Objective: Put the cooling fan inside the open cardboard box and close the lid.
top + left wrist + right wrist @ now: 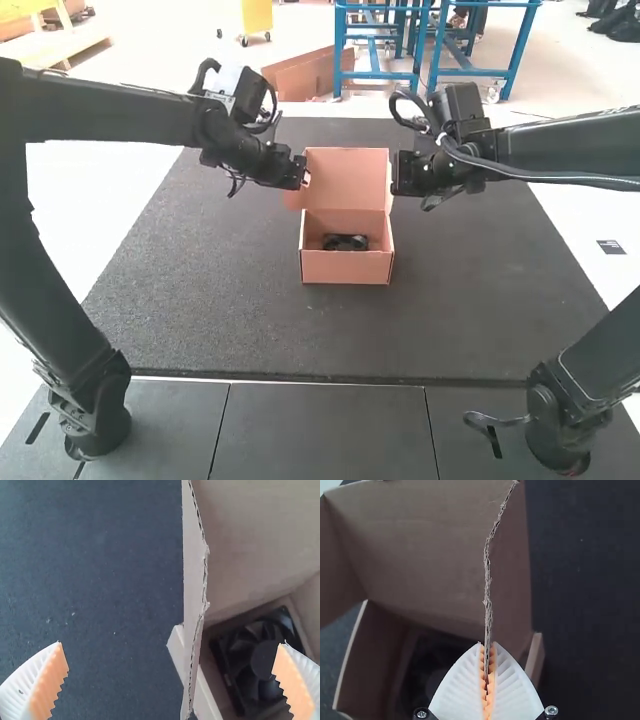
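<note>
An open cardboard box (346, 262) stands mid-table with its lid (346, 180) raised upright. The black cooling fan (346, 241) lies flat on the box floor and shows again in the left wrist view as the fan (255, 667). My left gripper (300, 172) is at the lid's left edge, open wide (170, 682), with its ribbed fingers (46, 682) on either side of the lid's side flap (192, 605) without touching it. My right gripper (396, 176) is at the lid's right edge, shut (487, 680) on the thin edge of the right side flap (507, 580).
A dark mat (200, 280) covers the table around the box, with free room in front and to both sides. Both arm bases stand at the near corners.
</note>
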`<state>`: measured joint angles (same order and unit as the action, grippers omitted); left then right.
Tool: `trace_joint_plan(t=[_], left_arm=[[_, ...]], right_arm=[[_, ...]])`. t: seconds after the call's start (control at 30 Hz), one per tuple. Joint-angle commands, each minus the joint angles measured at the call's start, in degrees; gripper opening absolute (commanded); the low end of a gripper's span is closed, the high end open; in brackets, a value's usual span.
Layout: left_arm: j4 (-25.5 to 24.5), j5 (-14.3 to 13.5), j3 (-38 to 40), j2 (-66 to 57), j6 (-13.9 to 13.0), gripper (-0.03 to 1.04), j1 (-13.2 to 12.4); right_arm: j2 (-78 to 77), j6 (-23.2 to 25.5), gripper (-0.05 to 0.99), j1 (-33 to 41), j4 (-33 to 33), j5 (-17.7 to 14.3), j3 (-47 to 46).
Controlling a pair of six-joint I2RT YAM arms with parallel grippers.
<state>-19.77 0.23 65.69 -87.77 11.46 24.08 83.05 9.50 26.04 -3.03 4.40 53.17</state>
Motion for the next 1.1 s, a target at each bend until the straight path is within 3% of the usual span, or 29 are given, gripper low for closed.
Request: trace_joint_plan(t=[0.0, 0.23, 0.47, 0.57, 0.77, 0.97, 1.07], left_arm=[[1.8, -5.0, 0.2, 5.2, 0.5, 0.97, 0.0], [6.5, -11.2, -3.1, 6.6, 0.0, 0.97, -3.3], [8.7, -12.2, -6.9, 6.2, -0.8, 0.97, -3.3], [9.8, -11.7, -7.9, 5.9, -1.4, 0.97, -2.6], [10.9, -7.3, -8.1, 4.9, -1.3, 0.97, 0.5], [11.7, -4.5, -8.2, 3.6, -1.3, 0.97, 3.5], [12.0, -4.4, -8.2, 3.0, -1.3, 0.97, 4.7]], right_arm=[[-1.8, 0.8, -0.01, 0.7, 0.7, -0.1, -0.3], [-1.9, 0.4, -0.01, 1.8, 0.7, -0.2, -0.9], [-3.0, 0.3, -0.01, 3.1, 4.3, -0.3, -3.5], [-3.4, 0.3, -0.01, 3.0, 4.4, -0.4, -3.9], [-5.0, 0.3, -0.01, 2.9, 5.1, -0.4, -4.9], [-6.6, 0.3, -0.01, 2.8, 5.9, -0.4, -6.2], [-7.1, 0.3, -0.01, 2.7, 6.3, -0.2, -6.8]])
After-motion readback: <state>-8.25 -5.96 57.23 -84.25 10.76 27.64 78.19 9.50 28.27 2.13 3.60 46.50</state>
